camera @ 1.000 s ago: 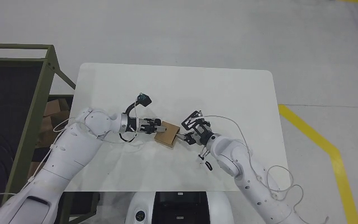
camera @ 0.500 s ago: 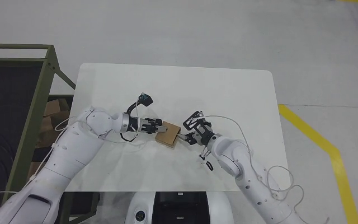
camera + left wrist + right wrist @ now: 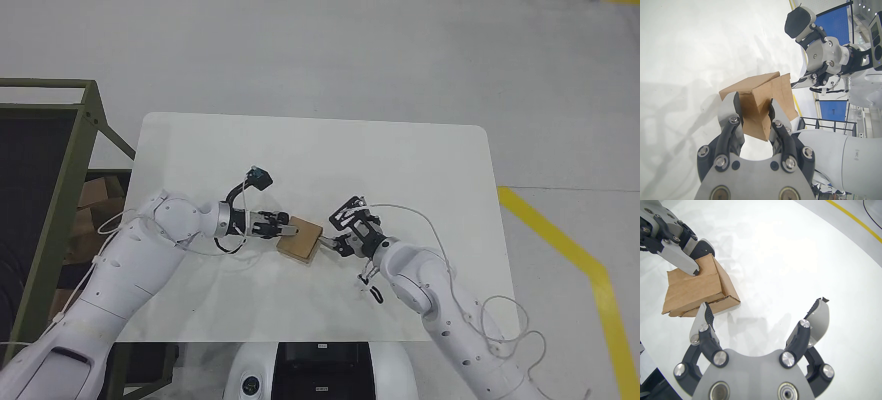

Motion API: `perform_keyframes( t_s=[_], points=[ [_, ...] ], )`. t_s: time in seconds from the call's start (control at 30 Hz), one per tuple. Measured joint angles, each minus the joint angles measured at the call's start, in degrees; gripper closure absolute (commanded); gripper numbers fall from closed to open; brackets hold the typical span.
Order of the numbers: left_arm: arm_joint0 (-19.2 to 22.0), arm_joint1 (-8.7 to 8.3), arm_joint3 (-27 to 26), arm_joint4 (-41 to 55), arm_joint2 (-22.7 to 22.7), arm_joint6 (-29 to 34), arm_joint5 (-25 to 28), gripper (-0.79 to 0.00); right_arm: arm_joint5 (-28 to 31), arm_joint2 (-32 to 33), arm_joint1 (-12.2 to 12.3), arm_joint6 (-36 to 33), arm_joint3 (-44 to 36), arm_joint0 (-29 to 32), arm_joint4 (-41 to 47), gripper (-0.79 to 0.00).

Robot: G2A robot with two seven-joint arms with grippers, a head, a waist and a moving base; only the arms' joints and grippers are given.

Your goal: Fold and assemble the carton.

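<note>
Pinching half-folded carton (image 3: 301,240) with left gripper (image 3: 754,106), resting on tabletop (image 3: 400,160) near middle. Hovering right gripper (image 3: 762,306) just beside it, splayed wide, holding nothing. Risking crumpling, or carton twisting out of pinch — pushing off-crease likely causing it.

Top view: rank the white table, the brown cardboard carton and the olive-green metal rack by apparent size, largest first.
1. the white table, largest by far
2. the olive-green metal rack, mid-sized in its visible part; the picture edge cuts it off
3. the brown cardboard carton, smallest
</note>
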State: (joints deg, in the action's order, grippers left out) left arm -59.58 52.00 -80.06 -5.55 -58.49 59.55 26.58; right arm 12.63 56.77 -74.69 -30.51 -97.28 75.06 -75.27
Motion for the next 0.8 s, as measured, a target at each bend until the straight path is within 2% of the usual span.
perform_keyframes(
  t_s=[0.37, 0.8],
  points=[
    [0.2, 0.11, 0.2, 0.0, 0.2, -0.1, -0.1, -0.305, 0.2, 1.4, 0.3, 1.0, -1.2, 1.1, 0.4, -0.785],
    [0.4, 0.25, 0.4, 0.1, 0.4, 0.0, -0.3, -0.305, 2.0, -1.6, -0.2, -0.7, 1.2, -1.2, -0.4, -0.785]
  ],
)
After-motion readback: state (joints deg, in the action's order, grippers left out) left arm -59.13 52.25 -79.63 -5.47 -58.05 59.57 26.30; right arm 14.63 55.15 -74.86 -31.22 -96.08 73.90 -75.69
